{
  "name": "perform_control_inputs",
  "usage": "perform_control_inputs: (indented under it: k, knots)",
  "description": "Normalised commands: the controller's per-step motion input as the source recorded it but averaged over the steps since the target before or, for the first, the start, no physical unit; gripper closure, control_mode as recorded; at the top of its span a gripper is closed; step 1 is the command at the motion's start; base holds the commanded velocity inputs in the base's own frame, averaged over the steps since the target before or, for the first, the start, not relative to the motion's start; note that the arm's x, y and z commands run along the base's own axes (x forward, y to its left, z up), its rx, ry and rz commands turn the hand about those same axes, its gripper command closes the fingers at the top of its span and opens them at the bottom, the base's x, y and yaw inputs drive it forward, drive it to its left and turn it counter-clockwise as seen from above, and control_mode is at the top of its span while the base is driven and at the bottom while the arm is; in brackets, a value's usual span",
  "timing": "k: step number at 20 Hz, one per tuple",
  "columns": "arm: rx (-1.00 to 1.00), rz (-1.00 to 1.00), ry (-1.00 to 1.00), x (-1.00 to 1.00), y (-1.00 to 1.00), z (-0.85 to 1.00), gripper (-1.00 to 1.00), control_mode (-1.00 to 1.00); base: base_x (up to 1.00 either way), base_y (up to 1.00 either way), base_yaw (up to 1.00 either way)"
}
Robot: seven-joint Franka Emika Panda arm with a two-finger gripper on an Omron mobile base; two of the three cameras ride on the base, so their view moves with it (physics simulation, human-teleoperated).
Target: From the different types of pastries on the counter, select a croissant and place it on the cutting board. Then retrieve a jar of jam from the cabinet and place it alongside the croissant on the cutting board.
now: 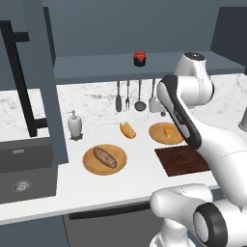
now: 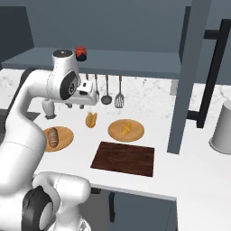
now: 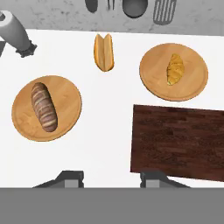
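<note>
The golden croissant lies on a round tan plate at the right of the hand view, also seen as croissant and croissant. The dark brown cutting board lies bare just in front of it on the white marble counter. A brown loaf rests on a second plate, and the orange folded wedge sits straight on the counter. My gripper hangs open high above the counter, holding nothing. The red jam jar stands on the shelf of the open cabinet.
The open cabinet door with its black bar handle hangs over the counter's left part. A soap dispenser and hanging utensils line the back wall. A sink lies far left, a grey canister far right.
</note>
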Motion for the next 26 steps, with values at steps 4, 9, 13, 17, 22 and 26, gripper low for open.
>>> perform_control_inputs:
  k: [4,9,13,17,22,26]
  knots:
    - [0.0,0.0,0.0,-0.03,0.04,-0.25,-1.0,-1.0,0.0,0.0,0.0]
    - [0.0,0.0,-0.01,0.02,0.01,-0.19,-1.0,-1.0,0.0,0.0,0.0]
    - [0.01,0.0,-0.01,0.0,0.43,-0.36,-1.0,-1.0,0.0,0.0,0.0]
    - [0.02,0.05,0.0,0.0,0.77,-0.51,-1.0,-1.0,0.0,0.0,0.0]
    - [0.0,0.07,0.0,0.09,0.64,-0.47,-1.0,-1.0,0.0,0.0,0.0]
    - [0.02,0.07,-0.02,0.35,0.37,-0.36,-1.0,-1.0,0.0,0.0,0.0]
